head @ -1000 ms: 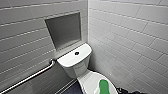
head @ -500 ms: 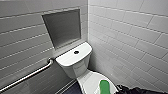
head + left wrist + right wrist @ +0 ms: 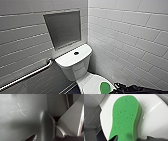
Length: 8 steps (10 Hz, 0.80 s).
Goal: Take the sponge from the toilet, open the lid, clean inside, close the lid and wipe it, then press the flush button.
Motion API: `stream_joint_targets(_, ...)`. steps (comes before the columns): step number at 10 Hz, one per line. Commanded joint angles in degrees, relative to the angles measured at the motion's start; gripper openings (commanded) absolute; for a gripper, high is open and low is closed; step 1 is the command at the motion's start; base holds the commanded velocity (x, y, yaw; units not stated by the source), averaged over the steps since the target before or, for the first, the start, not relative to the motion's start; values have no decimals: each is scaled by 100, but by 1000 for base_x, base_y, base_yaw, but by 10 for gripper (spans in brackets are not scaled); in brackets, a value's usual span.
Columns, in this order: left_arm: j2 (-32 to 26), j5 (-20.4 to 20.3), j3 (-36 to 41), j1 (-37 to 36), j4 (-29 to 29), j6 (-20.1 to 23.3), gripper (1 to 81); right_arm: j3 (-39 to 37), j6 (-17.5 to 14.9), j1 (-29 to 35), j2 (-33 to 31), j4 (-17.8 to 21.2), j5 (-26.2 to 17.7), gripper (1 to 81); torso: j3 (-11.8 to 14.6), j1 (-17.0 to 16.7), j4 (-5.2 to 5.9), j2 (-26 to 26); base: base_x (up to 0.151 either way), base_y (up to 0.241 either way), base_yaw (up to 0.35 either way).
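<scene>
scene barely shifted | head: flush btn [image 3: 76,53] | R wrist: sponge [image 3: 125,117] on lid [image 3: 155,120] | R claw [image 3: 132,138]: can't tell

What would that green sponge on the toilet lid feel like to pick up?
The sponge is pitted with small pores, so probably soft, squashy and light. It lies flat on the glossy lid, so a push would likely slide it, not roll it.

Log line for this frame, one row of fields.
sponge: lying flat on lid | lid: closed | flush button: on tank top, untouched | right arm: low beside the lid
</scene>
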Motion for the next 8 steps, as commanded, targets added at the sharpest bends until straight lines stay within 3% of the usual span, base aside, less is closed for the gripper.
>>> stream_joint_targets(1,0,407,32,55,-42,-15,811,-103,45,737,43,100,-232,811,0,-5,0,9,0,0,0)
stream_joint_targets(8,-27,416,-22,64,-50,-50,811,-568,291,614,684,91,14,811,0,52,0,-81,0,0,0)
